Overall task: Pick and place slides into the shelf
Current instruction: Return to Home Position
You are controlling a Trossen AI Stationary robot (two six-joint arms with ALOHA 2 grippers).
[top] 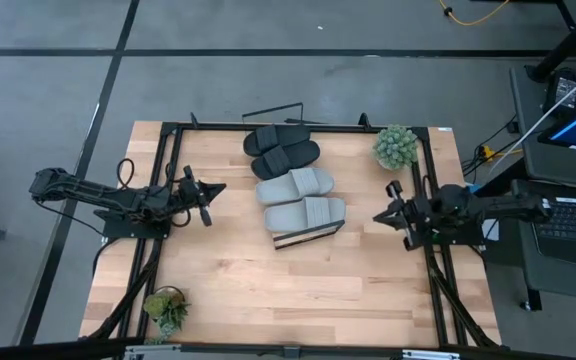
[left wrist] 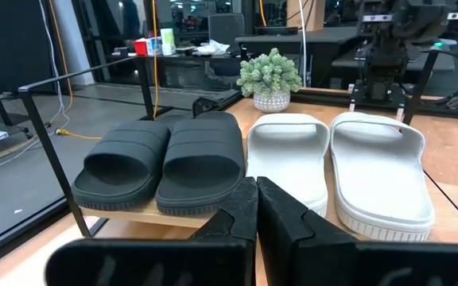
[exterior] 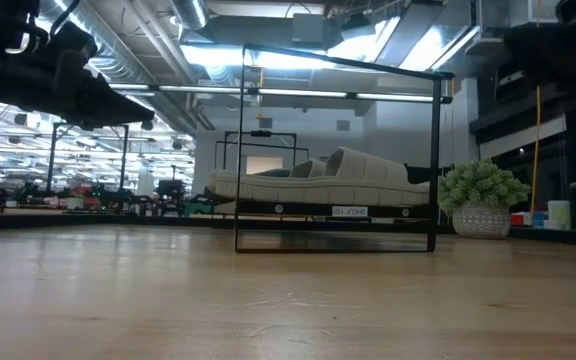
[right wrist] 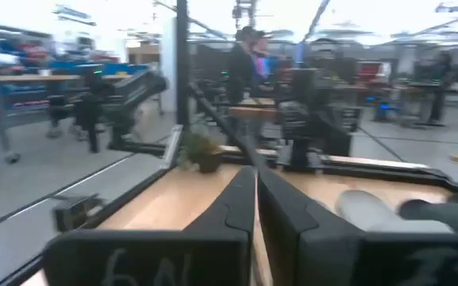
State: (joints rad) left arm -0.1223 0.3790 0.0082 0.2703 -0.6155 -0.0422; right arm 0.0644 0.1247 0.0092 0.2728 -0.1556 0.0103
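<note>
All the slides lie side by side on the slanted shelf (top: 308, 238) in the middle of the table, resting on their soles. The two black slides (top: 273, 140) (top: 288, 158) are at its far end and the two light grey slides (top: 296, 185) (top: 308, 213) at its near end. The left wrist view shows the black pair (left wrist: 165, 163) and the grey pair (left wrist: 336, 171) on the board (left wrist: 133, 214). My left gripper (top: 218, 188) is shut and empty, left of the shelf. My right gripper (top: 378, 215) is shut and empty, right of the shelf.
A small green plant in a white pot (top: 396, 146) stands at the table's far right, and another plant (top: 168, 308) at the near left corner. The shelf's thin black wire frame (exterior: 338, 150) rises above the slides. Bare tabletop (top: 298, 290) lies near the front edge.
</note>
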